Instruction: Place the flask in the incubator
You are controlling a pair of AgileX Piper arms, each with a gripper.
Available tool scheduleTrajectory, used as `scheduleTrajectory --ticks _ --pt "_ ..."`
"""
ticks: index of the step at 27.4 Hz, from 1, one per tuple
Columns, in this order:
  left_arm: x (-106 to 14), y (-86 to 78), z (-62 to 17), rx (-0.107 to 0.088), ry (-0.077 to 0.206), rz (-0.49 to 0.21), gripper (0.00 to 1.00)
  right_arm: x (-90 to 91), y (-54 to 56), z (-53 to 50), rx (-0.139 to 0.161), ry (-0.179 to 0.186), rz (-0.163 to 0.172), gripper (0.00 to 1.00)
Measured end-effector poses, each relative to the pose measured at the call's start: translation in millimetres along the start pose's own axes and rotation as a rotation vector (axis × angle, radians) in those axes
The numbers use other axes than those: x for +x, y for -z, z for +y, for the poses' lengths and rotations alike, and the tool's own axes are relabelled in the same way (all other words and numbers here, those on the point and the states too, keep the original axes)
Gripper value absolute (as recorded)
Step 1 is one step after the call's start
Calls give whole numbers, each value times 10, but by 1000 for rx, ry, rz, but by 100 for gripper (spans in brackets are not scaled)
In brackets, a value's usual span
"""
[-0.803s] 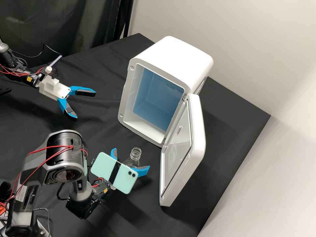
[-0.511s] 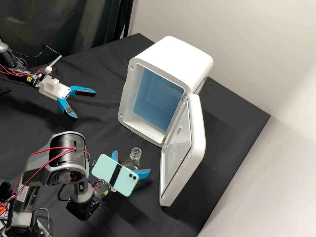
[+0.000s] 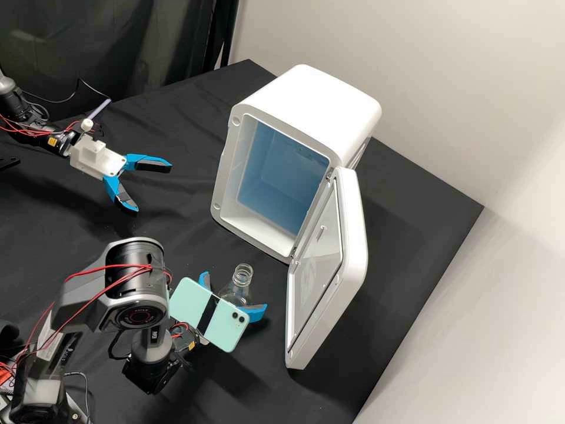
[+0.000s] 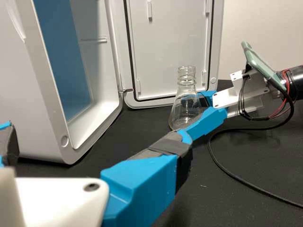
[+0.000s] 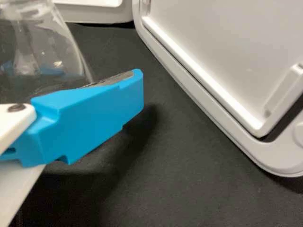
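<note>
Right gripper (image 3: 232,293), low over the black bench (image 3: 176,112), has its two blue fingers spread to either side of the clear conical flask (image 3: 236,287) without lifting it. The glass vessel stands upright and uncapped on the bench. Seen from the left wrist view, one finger (image 4: 208,120) lies along the foot of the flask (image 4: 184,101). The right wrist view puts the other finger close by the glass wall (image 5: 38,47), though whether it presses on it cannot be told. A mint-green phone (image 3: 209,314) rides on the right wrist behind the fingers. The flask sits just outside the white incubator (image 3: 312,106), near the hinge corner. The door (image 3: 347,253) is swung fully open beside it, and the pale blue chamber holds nothing. The left wrist view shows the incubator (image 4: 42,118) and its door (image 4: 170,47) behind the flask. Left gripper (image 3: 150,187) hangs above the bench well apart from the flask, on the incubator's open side, with its fingers parted wide and nothing between them.
</note>
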Motion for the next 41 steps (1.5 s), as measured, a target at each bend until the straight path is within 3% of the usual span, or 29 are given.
scheduleTrajectory --ticks 16,17,26,41 --pt "0 0 0 0 0 0 100 24 -2 6 0 -5 -3 100" --pt "0 0 0 0 0 0 100 24 -2 6 0 -5 -3 0" --pt "0 0 0 0 0 0 100 10 -36 26 10 -21 -24 0" --pt "-2 11 2 -1 -1 4 100 8 -36 31 9 -24 -25 0"
